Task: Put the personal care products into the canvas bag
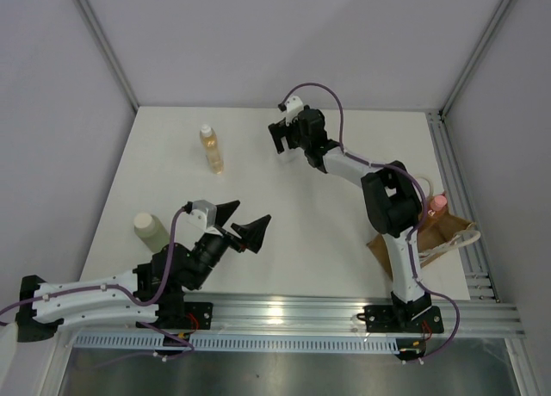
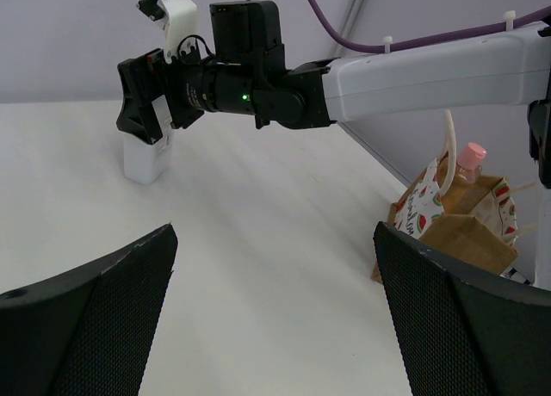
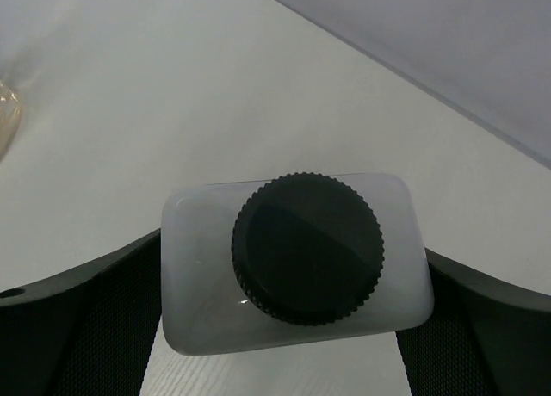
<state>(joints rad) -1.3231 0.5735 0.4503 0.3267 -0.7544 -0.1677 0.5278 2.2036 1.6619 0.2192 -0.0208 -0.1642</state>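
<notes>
- We judge the step in hand to be the pickup of the clear squarish plastic bottle with the black ribbed cap [image 3: 297, 258]. It stands upright at the far middle of the white surface [image 1: 327, 241].
- The right pincer [image 2: 145, 120] sits over this bottle with its fingers apart, one at each narrow end. We cannot tell whether they touch it.
- We advise closing evenly on the body below the cap, keeping the bottle centred, then lifting straight up before swinging right.
- The left pincer [image 1: 251, 212] hangs over the near left, fingers wide apart and holding nothing.
- The small tan-brown canvas bag with cream loop handles [image 2: 469, 232] lies at the near right edge, beside the right arm's base. A pink bottle with a pink cap [image 2: 471, 159] pokes from its mouth.
- The slim amber bottle with a white cap [image 1: 211, 148] and the squat pale-green cylinder [image 1: 149, 231] wait on the left half.
- Pale grey walls with metal corner posts enclose the surface, and an aluminium rail runs along its near edge.
</notes>
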